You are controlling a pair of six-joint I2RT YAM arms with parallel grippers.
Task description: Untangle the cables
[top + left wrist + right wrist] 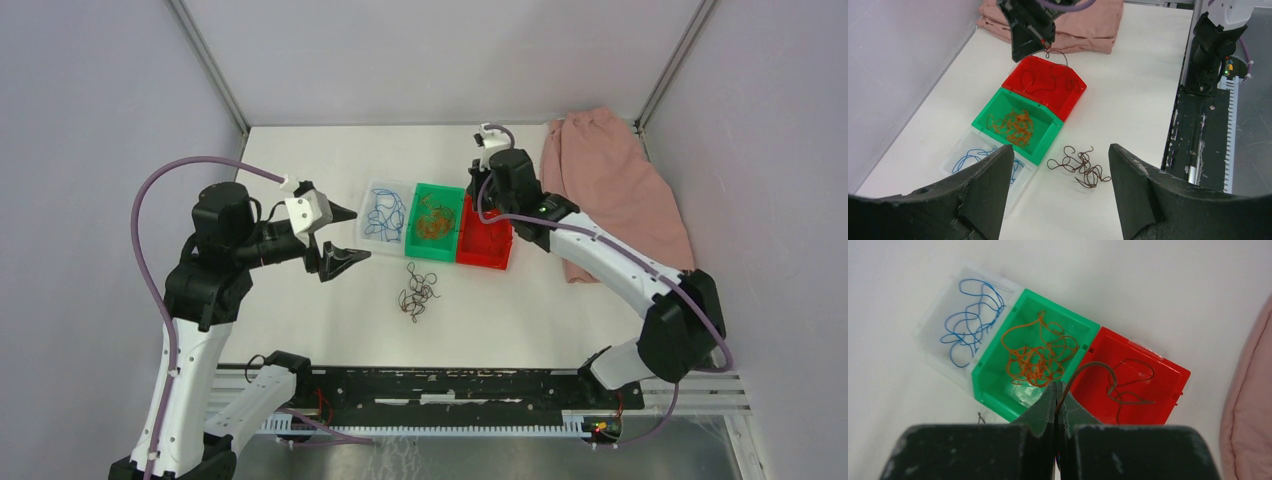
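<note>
Three bins stand in a row: a clear bin (385, 238) with blue cables (970, 320), a green bin (413, 236) with orange-red cables (1035, 357), and a red bin (480, 252) with a dark brown cable (1128, 385). A tangle of dark brown cables (417, 291) lies on the table in front of them, also in the left wrist view (1080, 164). My right gripper (1060, 390) is shut on one end of a dark brown cable that hangs into the red bin. My left gripper (345, 238) is open and empty, left of the bins.
A folded pink cloth (615, 190) lies at the back right of the table. Grey walls close in the left, back and right sides. A black rail (450, 385) runs along the near edge.
</note>
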